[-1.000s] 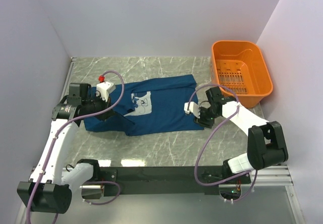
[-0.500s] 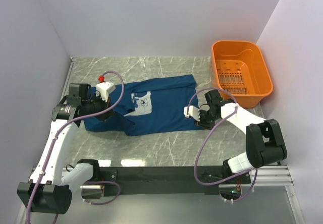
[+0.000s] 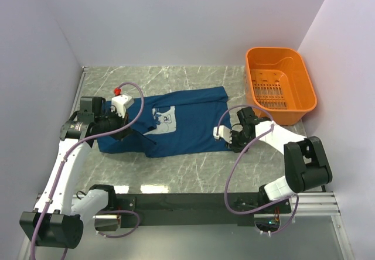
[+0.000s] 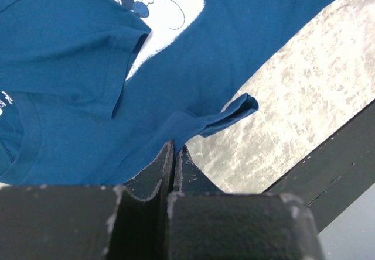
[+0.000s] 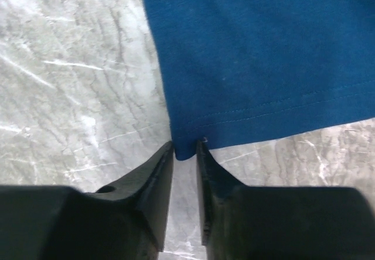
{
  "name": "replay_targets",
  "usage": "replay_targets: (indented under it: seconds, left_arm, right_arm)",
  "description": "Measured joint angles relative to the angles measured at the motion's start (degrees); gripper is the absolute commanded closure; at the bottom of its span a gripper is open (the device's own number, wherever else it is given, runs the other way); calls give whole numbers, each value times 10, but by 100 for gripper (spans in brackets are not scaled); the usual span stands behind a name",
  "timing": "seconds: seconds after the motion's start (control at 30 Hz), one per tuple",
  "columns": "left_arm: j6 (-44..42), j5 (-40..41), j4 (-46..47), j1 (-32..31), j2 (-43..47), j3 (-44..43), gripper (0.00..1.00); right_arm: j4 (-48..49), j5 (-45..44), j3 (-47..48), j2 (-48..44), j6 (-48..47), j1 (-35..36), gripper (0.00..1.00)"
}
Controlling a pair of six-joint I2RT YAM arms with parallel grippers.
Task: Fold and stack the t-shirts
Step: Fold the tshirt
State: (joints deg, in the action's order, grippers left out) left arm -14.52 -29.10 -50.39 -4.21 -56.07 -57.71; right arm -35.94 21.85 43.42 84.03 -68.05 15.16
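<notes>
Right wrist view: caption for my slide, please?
Right end effector straddling the t-shirt hem corner on the marble table.

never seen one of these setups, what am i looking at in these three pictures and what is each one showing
This is a robot with two white-and-black arms, a left arm and a right arm, bolted at the near edge of a grey marble table. The wide picture comes from a fixed camera above and behind them. The two close-ups come from cameras on the wrists, looking past each arm's own black fingers. On the table lie a dark navy-blue short-sleeved cotton t-shirt with a pale cartoon print, spread fairly flat, and an orange plastic basket at the far right, apart from the shirt. The left gripper is shut on a raised fold at the shirt's edge. The right gripper has its jaws slightly apart astride a hem corner, not clearly clamped.
</notes>
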Motion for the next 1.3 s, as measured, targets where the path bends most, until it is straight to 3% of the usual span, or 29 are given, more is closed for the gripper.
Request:
replay_targets:
  seconds: [0.23,0.5,0.77,1.3]
  left_arm:
    - [5,25,20,0,0,2,100]
    - [19,70,81,1,-10,-10,100]
    - [17,85,146,29,-87,-60,100]
    - [-8,86,220,71,-243,-161,100]
  right_arm:
    - [7,3,1,-4,22,-2,100]
    - [-40,37,76,-12,40,-28,100]
    - [-50,57,170,30,68,-34,100]
    - [-26,19,276,133,158,-42,100]
